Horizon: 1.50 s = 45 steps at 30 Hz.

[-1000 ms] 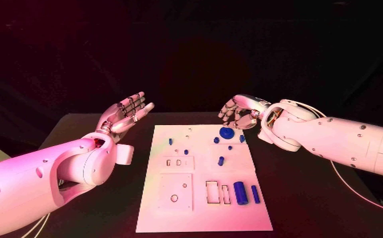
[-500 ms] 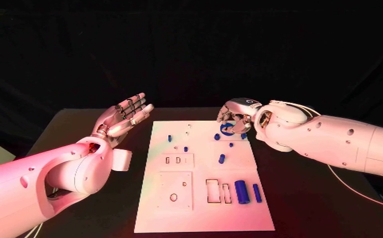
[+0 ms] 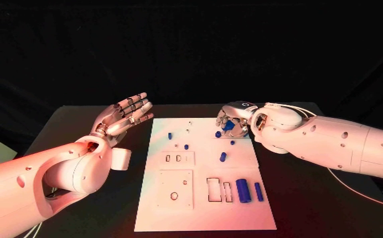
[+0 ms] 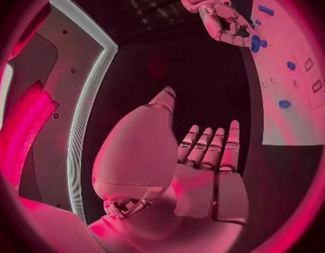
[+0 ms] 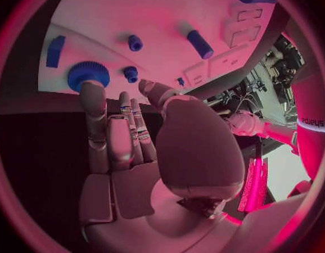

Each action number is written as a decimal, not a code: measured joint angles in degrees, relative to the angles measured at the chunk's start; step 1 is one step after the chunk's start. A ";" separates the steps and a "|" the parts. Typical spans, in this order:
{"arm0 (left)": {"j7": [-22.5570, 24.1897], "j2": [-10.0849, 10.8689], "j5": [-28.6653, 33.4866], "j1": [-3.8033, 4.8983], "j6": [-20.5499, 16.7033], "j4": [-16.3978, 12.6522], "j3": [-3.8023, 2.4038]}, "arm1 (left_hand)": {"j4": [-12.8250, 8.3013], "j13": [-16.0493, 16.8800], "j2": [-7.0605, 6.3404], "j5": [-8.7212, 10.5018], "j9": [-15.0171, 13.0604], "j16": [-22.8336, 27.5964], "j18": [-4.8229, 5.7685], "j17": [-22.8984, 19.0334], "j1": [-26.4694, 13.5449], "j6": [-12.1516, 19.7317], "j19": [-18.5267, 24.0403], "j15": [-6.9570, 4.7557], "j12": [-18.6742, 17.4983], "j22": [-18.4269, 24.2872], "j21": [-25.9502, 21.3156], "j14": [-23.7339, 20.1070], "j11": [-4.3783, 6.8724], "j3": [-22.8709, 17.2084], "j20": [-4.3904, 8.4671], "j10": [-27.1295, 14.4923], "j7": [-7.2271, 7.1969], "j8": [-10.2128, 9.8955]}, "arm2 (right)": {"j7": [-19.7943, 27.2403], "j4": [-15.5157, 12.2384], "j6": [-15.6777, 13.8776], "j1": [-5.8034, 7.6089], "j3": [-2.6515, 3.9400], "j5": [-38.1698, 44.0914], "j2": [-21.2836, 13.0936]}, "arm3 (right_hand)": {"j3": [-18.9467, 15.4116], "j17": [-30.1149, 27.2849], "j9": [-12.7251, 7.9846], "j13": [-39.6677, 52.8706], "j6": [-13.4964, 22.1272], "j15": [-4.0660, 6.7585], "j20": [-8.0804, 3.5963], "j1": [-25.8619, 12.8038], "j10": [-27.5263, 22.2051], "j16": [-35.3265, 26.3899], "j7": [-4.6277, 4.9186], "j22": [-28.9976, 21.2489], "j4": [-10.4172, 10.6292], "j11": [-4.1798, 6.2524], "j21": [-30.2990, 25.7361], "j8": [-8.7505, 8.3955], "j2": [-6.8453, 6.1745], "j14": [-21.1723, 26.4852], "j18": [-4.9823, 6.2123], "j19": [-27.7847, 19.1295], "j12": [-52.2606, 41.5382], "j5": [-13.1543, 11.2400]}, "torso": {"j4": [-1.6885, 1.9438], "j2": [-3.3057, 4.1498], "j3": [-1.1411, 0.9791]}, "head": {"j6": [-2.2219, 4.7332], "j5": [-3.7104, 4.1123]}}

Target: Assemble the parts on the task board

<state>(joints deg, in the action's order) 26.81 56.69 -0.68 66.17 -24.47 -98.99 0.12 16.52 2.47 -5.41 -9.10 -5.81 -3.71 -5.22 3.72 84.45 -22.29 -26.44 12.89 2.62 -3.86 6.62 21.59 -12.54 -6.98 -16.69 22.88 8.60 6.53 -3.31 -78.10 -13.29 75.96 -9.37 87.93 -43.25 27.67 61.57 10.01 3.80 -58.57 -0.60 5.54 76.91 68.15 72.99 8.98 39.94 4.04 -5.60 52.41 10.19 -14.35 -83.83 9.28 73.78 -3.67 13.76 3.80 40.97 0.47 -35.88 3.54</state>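
Head view: left hand (image 3: pixel 124 115) raised over the table (image 3: pixel 88 133), just off the far left corner of the board (image 3: pixel 203 210), clear of it. Palm turned sideways, fingers straight, spread and released, holding nothing. Same open palm confirmed in the left wrist view (image 4: pixel 204 174).

Right hand (image 3: pixel 237 120) lowered over the far right corner of the board, fingers bent downward around a round blue knob (image 3: pixel 229 124). In the right wrist view, one fingertip (image 5: pixel 92 90) touching the rim of the knob (image 5: pixel 87 75), thumb held apart from it. Cannot tell whether grasped or merely touched. Knob located at the board's far right edge, apparently resting on the board surface. Also seen from the left wrist view: right hand (image 4: pixel 222 22) with the knob (image 4: pixel 255 43) at its fingertips.

Remaining parts on the board: small blue pegs (image 3: pixel 169 136) scattered across the far half; thick cylinder (image 3: pixel 242 190) and thin cylinder (image 3: pixel 258 191) lying side by side near the right edge, just beside two rectangular slots (image 3: pixel 217 190).
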 measured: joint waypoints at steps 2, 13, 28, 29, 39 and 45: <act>0.13 0.00 0.14 0.05 -0.01 0.00 0.00 | -0.07 0.10 0.00 0.00 -0.20 -0.51 -0.01 0.25 0.00 -0.92 -2.02 -0.09 0.00 -0.19 0.65 1.75 -0.18 -0.42 0.00 1.76 0.10 0.38 | -0.06 -0.02 0.16 -0.04 0.00 0.24 0.05 | 0.00 0.00 0.03 0.00 0.00 0.00 0.00 0.00 0.00 0.00 0.00 0.10 0.00 0.00 0.00 0.00 0.00 0.00 0.00 0.00 0.00 0.00 | 0.03 0.08 -0.01 | 0.02 0.01; 0.79 0.13 0.90 0.33 -0.05 -0.10 -0.02 | -0.16 0.81 0.27 0.00 -1.36 -3.55 -1.87 2.47 0.27 -6.14 -12.19 -0.30 1.15 -1.21 4.41 15.39 -1.09 -1.43 -0.01 13.51 0.58 2.37 | -0.36 0.63 0.58 -0.57 0.01 1.30 1.27 | 0.16 0.91 0.15 0.00 0.00 0.00 0.00 0.00 0.00 0.70 0.00 1.52 0.16 -0.01 1.08 0.00 0.00 0.00 -0.52 0.00 0.00 0.00 | 0.23 0.58 -0.04 | 0.15 -0.04; 0.88 0.37 1.64 0.51 -0.01 -0.11 -0.02 | -0.16 0.86 0.27 0.00 -1.58 -3.55 -1.86 2.53 0.27 -7.04 -12.38 -0.30 1.36 -1.15 4.41 15.81 -1.22 -1.74 0.19 15.27 0.70 2.66 | -1.05 1.50 0.86 -0.71 0.05 2.37 1.83 | 0.48 2.06 0.34 0.05 0.00 0.00 -0.21 0.00 0.03 1.76 0.00 3.07 0.47 -0.03 2.18 0.00 0.00 0.00 -0.87 0.21 0.00 0.00 | 0.30 1.02 0.03 | -0.08 -0.18; 0.87 0.37 1.66 0.51 -0.01 -0.11 -0.02 | -0.16 0.87 0.27 0.00 -1.58 -3.55 -1.86 2.53 0.27 -7.04 -12.38 -0.30 1.36 -1.15 4.41 15.81 -1.22 -1.74 0.19 15.27 0.70 2.66 | -1.08 1.51 0.87 -0.72 0.05 2.42 1.83 | 0.48 2.06 0.34 0.05 0.00 0.00 -0.21 0.00 0.03 1.76 0.00 3.06 0.47 -0.03 2.18 0.00 0.00 0.00 -0.87 0.20 0.00 0.00 | 0.30 1.02 0.03 | -0.08 -0.18; 0.83 0.37 1.84 0.55 0.01 -0.04 -0.02 | -0.16 0.90 0.27 0.00 -1.58 -3.55 -1.85 2.53 0.27 -7.03 -12.38 -0.30 1.36 -1.15 4.41 15.80 -1.22 -1.73 0.19 15.27 0.70 2.66 | -1.31 1.32 0.52 -0.79 0.01 3.01 1.79 | 1.12 2.75 0.60 0.11 -0.20 0.00 0.00 0.00 0.34 2.41 -0.20 4.58 0.46 0.28 3.39 0.00 0.00 0.01 -0.87 0.42 0.00 0.00 | 0.30 1.19 0.04 | -0.05 -0.21; 0.82 0.37 1.90 0.56 0.02 0.01 -0.02 | -0.16 0.90 0.27 0.00 -1.64 -3.55 -1.85 2.53 0.28 -7.44 -12.59 -0.30 1.36 -1.15 4.41 15.80 -1.21 -1.73 -0.02 15.68 0.71 2.90 | -1.31 1.29 0.11 -0.79 0.01 3.26 1.84 | 1.28 3.01 0.67 0.11 -0.20 0.00 0.00 0.00 0.34 2.73 -0.20 4.79 0.30 0.27 3.65 0.23 0.00 0.01 -0.87 0.42 0.00 0.00 | 0.30 1.29 0.04 | 0.09 -0.16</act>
<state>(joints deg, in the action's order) 27.63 57.06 1.22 66.73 -24.45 -98.99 0.10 16.36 3.37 -5.14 -9.10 -7.46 -7.25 -7.07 6.25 84.72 -29.73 -39.03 12.60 3.99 -5.02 11.03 37.39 -13.75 -8.71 -16.70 38.56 9.30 9.43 -4.62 -76.81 -13.17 75.17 -9.35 91.19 -41.41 28.95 64.58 10.69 3.91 -58.77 -0.60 5.54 76.92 68.49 75.72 8.78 44.73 4.34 -5.33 56.06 10.42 -14.34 -83.82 8.42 74.20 -3.67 13.76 4.10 42.25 0.51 -35.79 3.38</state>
